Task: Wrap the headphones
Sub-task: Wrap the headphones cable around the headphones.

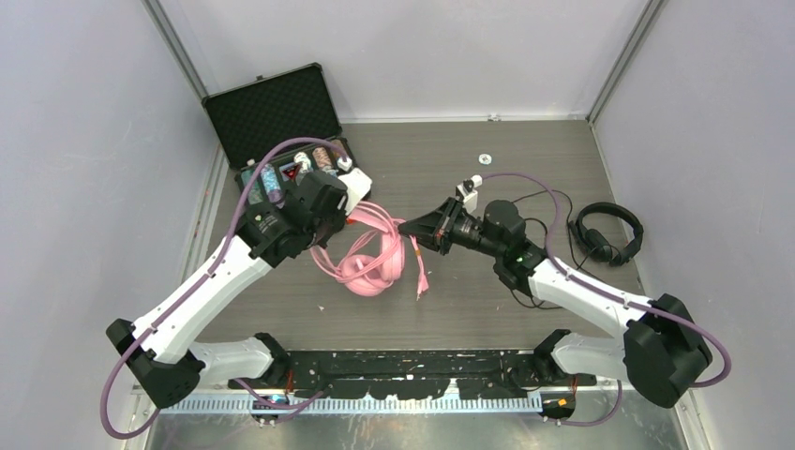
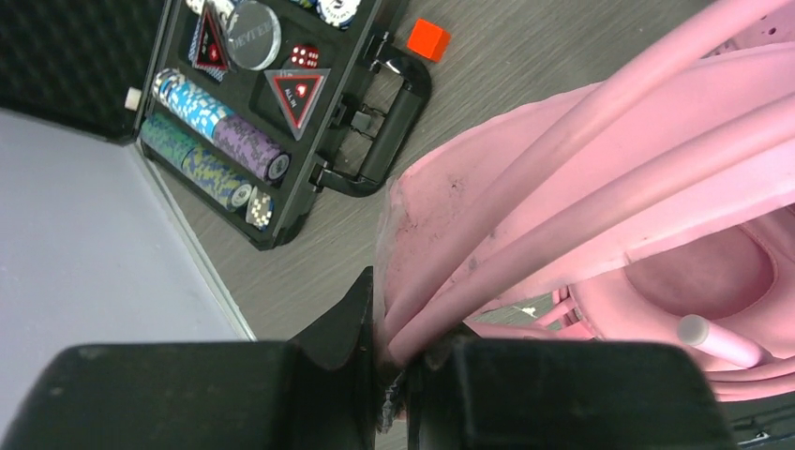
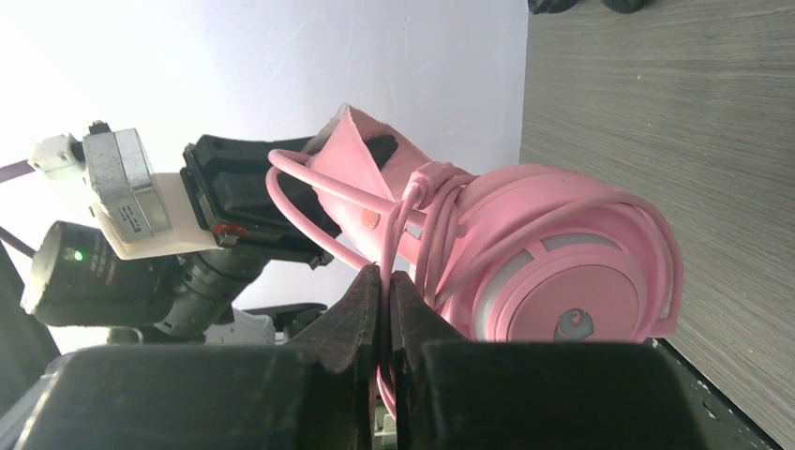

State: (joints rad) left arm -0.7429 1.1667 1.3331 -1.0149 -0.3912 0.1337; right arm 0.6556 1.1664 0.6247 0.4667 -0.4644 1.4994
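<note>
Left claw [image 2: 389, 349] clenched on pink headset [image 3: 562, 272] band plus cable turns | right claw [image 3: 386, 289] pinching pink cable [image 3: 298, 199] | headset between claws, mid worktop [image 1: 525, 169] | shell stiff, glossy, probably slippery; cable limp, light: grip band, tension cable | black headset [image 1: 607, 234] far right

The left arm [image 1: 202, 291] and the right arm [image 1: 591, 295] share one build: smooth white shells on the long links and bulky black joints. A purple cable [image 1: 520, 175] runs along each. White camera mounts [image 1: 354, 187] sit at the wrists. The jaws are matt black wedges. A green light [image 1: 518, 255] glows on the right arm.
</note>
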